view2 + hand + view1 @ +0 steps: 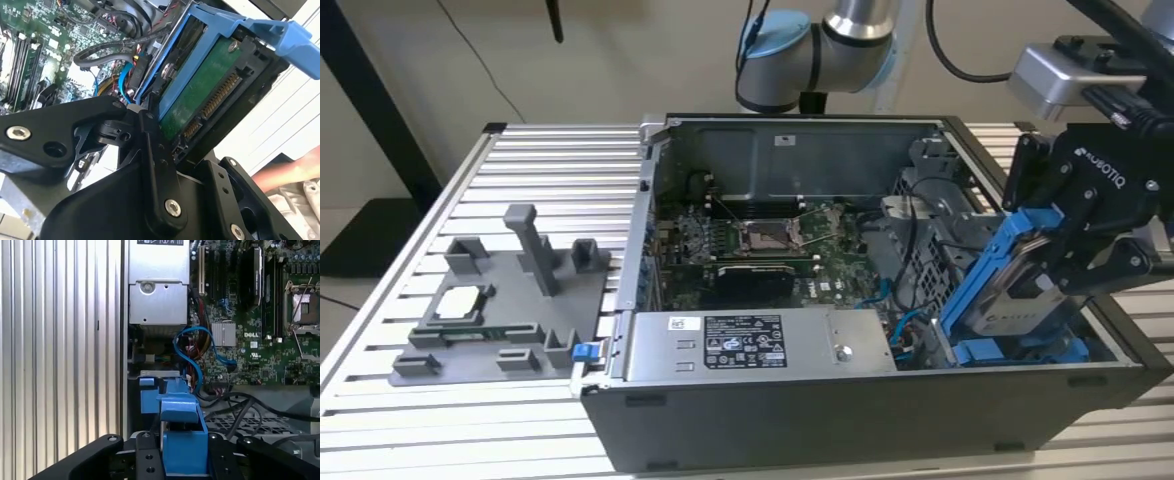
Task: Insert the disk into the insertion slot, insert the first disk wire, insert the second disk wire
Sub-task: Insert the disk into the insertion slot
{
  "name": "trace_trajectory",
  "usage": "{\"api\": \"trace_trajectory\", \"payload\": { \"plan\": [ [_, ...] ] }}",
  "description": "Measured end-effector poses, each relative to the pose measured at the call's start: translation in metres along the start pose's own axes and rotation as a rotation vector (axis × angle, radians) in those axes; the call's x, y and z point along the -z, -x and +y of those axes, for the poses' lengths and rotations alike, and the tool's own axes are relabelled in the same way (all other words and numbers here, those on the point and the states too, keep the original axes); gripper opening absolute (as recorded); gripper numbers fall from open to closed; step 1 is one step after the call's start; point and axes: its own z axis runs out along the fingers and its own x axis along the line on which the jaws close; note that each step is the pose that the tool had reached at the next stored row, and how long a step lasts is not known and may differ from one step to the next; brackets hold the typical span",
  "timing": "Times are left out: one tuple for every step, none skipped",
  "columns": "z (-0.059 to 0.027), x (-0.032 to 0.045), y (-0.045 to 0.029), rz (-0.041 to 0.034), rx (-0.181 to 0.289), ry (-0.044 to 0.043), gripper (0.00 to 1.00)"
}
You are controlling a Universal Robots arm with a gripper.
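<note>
My gripper [1070, 250] clamped the hard drive [1017, 300], tilted over the drive-cage slot [1027, 350]; I judged its blue carrier [987, 262] might jam against the rails [974, 352].

The computer case [854, 420] sits on the slatted table [547, 160], and there's a fixture block [507, 310] beside it on the exterior view's left. Inside, the power-supply box [761, 343] runs along the near wall, the motherboard [761, 245] lies behind it, and the insertion slot [1014, 352] is at the exterior view's right end. Over that slot the disk [1014, 295] stands tilted, pinched in the gripper [1051, 280], lower end down by the slot's rails. The arm [814, 50] rises behind the case. In the first wrist view, cables [192, 347] loop between the power-supply box and the motherboard.
</note>
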Motion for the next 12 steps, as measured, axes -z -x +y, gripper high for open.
{"api": "trace_trajectory", "payload": {
  "plan": [
    [-0.0001,-0.0018,-0.0001,0.0,0.0,0.0,0.0],
    [-0.0002,-0.0036,-0.0001,0.0,0.0,0.0,0.0],
    [-0.0004,-0.0055,-0.0002,-0.0001,0.0,0.0,0.0],
    [-0.0005,-0.0073,-0.0002,-0.0001,0.0,0.0,0.0],
    [-0.0006,-0.0092,-0.0003,-0.0002,0.0,0.0,0.0],
    [-0.0008,-0.0109,-0.0003,-0.0002,0.0,0.0,0.0],
    [-0.0009,-0.0127,-0.0004,-0.0006,0.0,0.0,0.0],
    [-0.001,-0.0145,-0.0004,-0.0008,0.0,0.0,0.0],
    [-0.0012,-0.0163,-0.0005,-0.0008,0.0,0.0,0.0],
    [-0.0012,-0.0178,-0.0006,-0.0009,0.0,0.0,0.0],
    [-0.0013,-0.0183,-0.0005,-0.0009,0.0,0.0,0.0],
    [-0.0013,-0.0182,-0.0005,-0.0008,0.0,0.0,0.0]
  ]
}}
